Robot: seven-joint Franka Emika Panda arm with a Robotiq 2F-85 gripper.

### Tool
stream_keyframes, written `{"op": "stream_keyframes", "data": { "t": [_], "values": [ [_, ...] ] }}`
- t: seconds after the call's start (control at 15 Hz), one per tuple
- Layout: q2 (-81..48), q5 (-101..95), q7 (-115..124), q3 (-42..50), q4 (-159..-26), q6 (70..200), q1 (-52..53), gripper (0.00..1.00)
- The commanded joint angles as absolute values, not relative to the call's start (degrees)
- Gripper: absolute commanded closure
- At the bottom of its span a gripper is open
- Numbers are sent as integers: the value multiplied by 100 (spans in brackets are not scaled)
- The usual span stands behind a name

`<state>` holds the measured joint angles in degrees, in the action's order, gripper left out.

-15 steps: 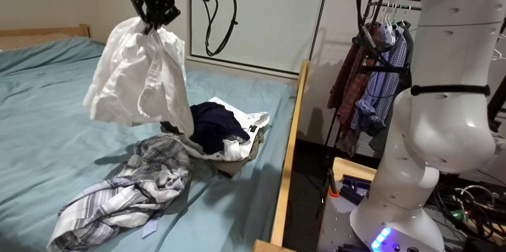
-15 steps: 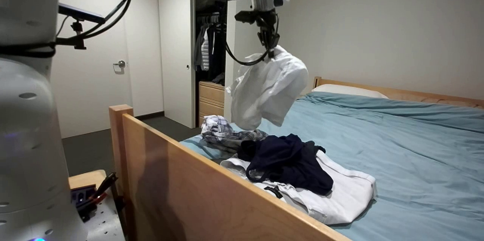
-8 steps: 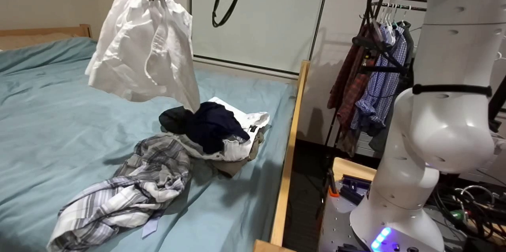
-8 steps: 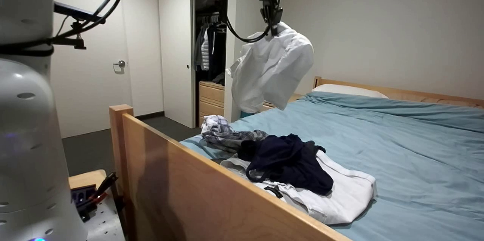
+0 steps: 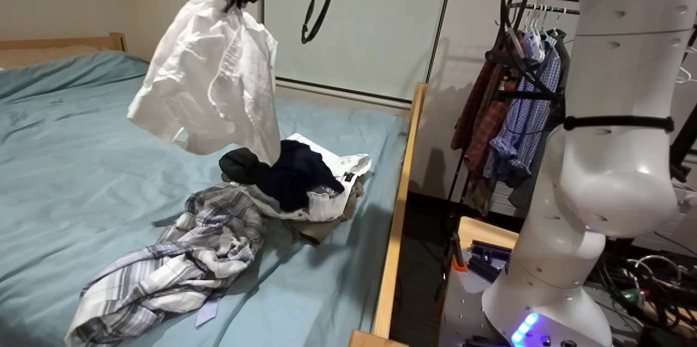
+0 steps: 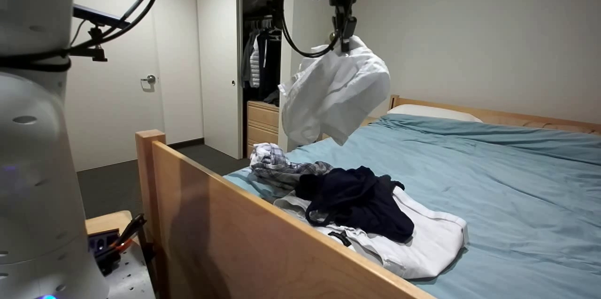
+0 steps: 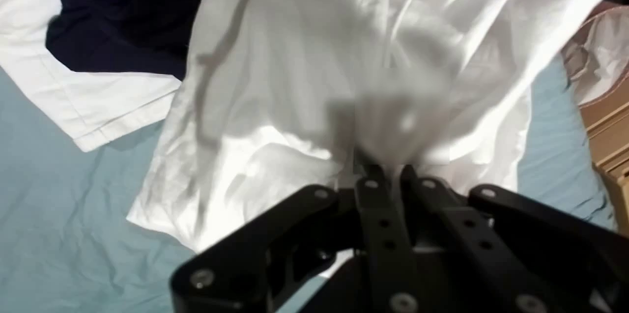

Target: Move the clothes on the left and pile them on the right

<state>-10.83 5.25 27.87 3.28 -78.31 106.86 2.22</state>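
Observation:
My gripper (image 5: 233, 5) is shut on a white garment (image 5: 212, 74) and holds it hanging above the bed; both also show in the other exterior view, the gripper (image 6: 345, 46) above the hanging garment (image 6: 338, 95). In the wrist view the fingers (image 7: 388, 170) pinch the bunched white cloth (image 7: 275, 57). A navy garment (image 5: 299, 172) lies on white trousers (image 5: 354, 164), with a dark garment (image 5: 239, 164) and a brownish one (image 5: 321, 230) in the same pile. A grey plaid shirt (image 5: 190, 260) lies crumpled beside the pile. The garment's lower edge partly overlaps the pile in view.
The clothes lie on a bed with a blue sheet (image 5: 65, 183). A wooden footboard (image 6: 263, 233) stands between the robot base and the bed. A rack with hanging shirts (image 5: 512, 113) is behind the arm. A dresser (image 6: 263, 120) stands in the closet.
My gripper has risen with the white garment, then come down slightly, and moved somewhat to the right in both exterior views. The clothes on the bed have not moved.

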Motion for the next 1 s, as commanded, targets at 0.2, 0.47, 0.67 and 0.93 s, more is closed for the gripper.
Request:
{"op": "stream_keyframes", "data": {
  "t": [0.2,0.47,0.67,0.93],
  "values": [
    [-1188,1227,3120,1084,-7778,10440,-657,92],
    [-1271,1387,3074,1295,-7841,10550,-849,92],
    [-1345,1536,3178,1371,-7841,10551,-968,92],
    [-1663,1542,3668,1358,-7484,10470,-1090,92]
  ]
}}
